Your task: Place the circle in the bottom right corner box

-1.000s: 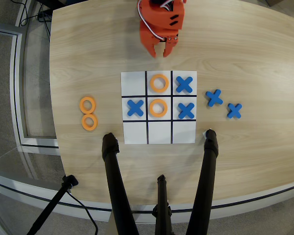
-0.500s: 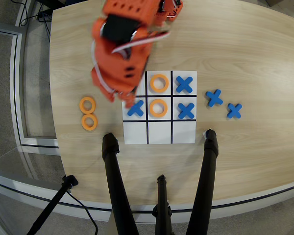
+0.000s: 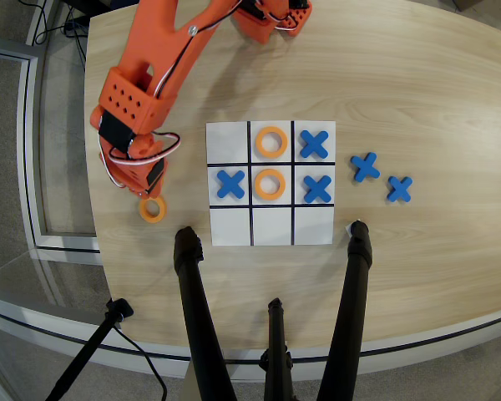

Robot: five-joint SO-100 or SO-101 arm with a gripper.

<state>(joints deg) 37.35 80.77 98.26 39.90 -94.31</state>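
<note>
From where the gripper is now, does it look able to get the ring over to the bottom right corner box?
Probably yes. The gripper sits at the circle, left of the board. The bottom right corner box is empty, and the bottom row between is bare. Whether it grips the circle is unclear.

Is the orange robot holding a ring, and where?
The gripper is at the flat orange ring on the table, at its upper rim; whether it grips cannot be told.

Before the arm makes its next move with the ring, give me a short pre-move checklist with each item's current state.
1. Gripper over the circle left of the board: ok.
2. Ring firmly gripped: cannot tell.
3. Bottom right corner box empty: ok.
4. Whole bottom row free: ok.
5. Two rings and three blue X pieces lie on the board; travel above them clear: cannot tell.
6. Tripod leg near the target corner: not ok.
</note>
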